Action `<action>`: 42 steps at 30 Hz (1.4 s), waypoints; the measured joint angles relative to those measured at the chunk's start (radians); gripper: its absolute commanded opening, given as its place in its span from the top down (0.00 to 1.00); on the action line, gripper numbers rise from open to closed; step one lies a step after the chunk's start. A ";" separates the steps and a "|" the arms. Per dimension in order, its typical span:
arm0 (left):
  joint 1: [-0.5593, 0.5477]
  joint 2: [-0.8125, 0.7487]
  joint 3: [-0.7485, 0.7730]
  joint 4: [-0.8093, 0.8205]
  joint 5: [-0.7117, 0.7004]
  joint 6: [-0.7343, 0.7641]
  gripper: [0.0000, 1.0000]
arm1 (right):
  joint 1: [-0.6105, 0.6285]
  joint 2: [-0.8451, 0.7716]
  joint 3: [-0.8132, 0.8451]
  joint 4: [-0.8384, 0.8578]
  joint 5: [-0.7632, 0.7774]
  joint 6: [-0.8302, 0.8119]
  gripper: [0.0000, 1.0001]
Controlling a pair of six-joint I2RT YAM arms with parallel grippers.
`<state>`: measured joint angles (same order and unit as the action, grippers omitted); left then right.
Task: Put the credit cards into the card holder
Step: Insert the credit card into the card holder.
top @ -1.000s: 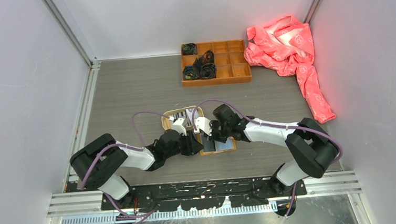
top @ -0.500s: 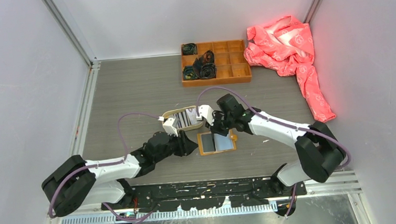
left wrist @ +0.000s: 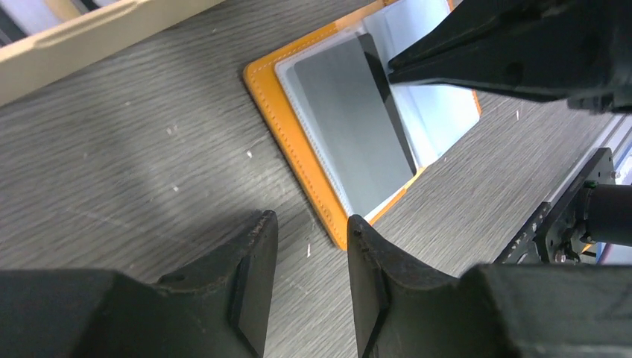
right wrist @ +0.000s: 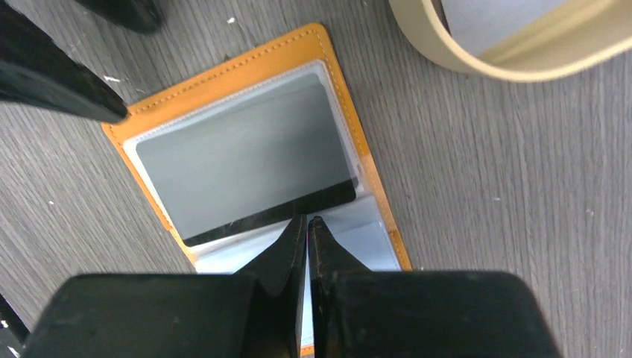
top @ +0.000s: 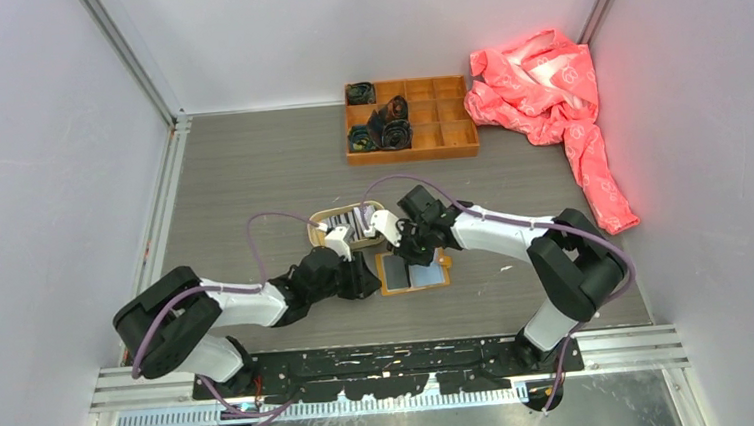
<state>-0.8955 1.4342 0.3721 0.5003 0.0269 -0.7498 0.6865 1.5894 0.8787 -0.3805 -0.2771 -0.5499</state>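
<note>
Both arms have drawn in since half a second ago: the left arm (top: 249, 300) has folded its elbow closer to the base, and the right arm (top: 500, 234) has bent more sharply, bringing its wrist over the card holder (top: 414, 271). The left arm reaches low across the surface (top: 250, 172), and the left jaws stand apart with nothing between them, just beside the near corner of the holder (left wrist: 287, 142). The right jaws are pressed together, their tips meeting the dark-striped end of a grey credit card (right wrist: 238, 168) that lies on one half of the open holder (right wrist: 223, 71), within the outline of its clear sleeve. I cannot tell whether the tips pinch the card (left wrist: 350, 119) or only touch it. Just beyond the holder sits the oval tan tray (top: 318, 220), shallow and smooth-rimmed (right wrist: 447, 63), with more striped cards (top: 354, 222) inside. It is close behind both wrists. Well apart at the far edge stand an orange wooden compartment box (top: 443, 138) holding dark rolled items (top: 387, 122) and a crumpled pink cloth (top: 545, 86). The holder is flat, mustard-orange with stitched edges and a pale lining. The surface is grey with a fine wood grain.
</note>
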 measured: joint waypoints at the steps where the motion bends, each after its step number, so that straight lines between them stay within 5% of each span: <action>1: 0.000 0.015 0.008 0.011 0.004 -0.001 0.60 | 0.010 0.007 0.009 -0.003 0.006 0.000 0.90; 13: 0.002 0.153 0.036 0.192 0.058 -0.055 0.62 | 0.056 0.037 0.036 -0.031 0.029 0.027 0.89; 23: 0.001 0.058 0.011 0.123 0.049 -0.049 0.59 | 0.010 -0.056 0.039 -0.047 -0.011 0.053 0.86; 28: 0.001 -0.127 0.004 -0.011 -0.002 0.008 0.55 | -0.046 -0.211 0.063 -0.070 -0.011 0.060 0.66; 30: 0.003 -0.207 0.011 -0.092 -0.029 0.042 0.45 | -0.051 -0.239 0.124 -0.101 0.022 0.076 0.29; 32: 0.008 -0.283 0.032 -0.185 -0.060 0.080 0.36 | -0.052 -0.240 0.195 -0.124 0.059 0.103 0.03; 36: 0.032 -0.440 0.085 -0.357 -0.126 0.138 0.24 | -0.090 -0.163 0.408 -0.247 -0.026 0.114 0.00; 42: 0.217 -0.571 0.227 -0.588 -0.092 0.187 0.23 | -0.123 0.039 0.638 -0.317 -0.237 0.230 0.01</action>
<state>-0.6788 0.8631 0.5987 -0.0879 -0.0650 -0.5629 0.5632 1.6279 1.5169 -0.6979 -0.5137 -0.3199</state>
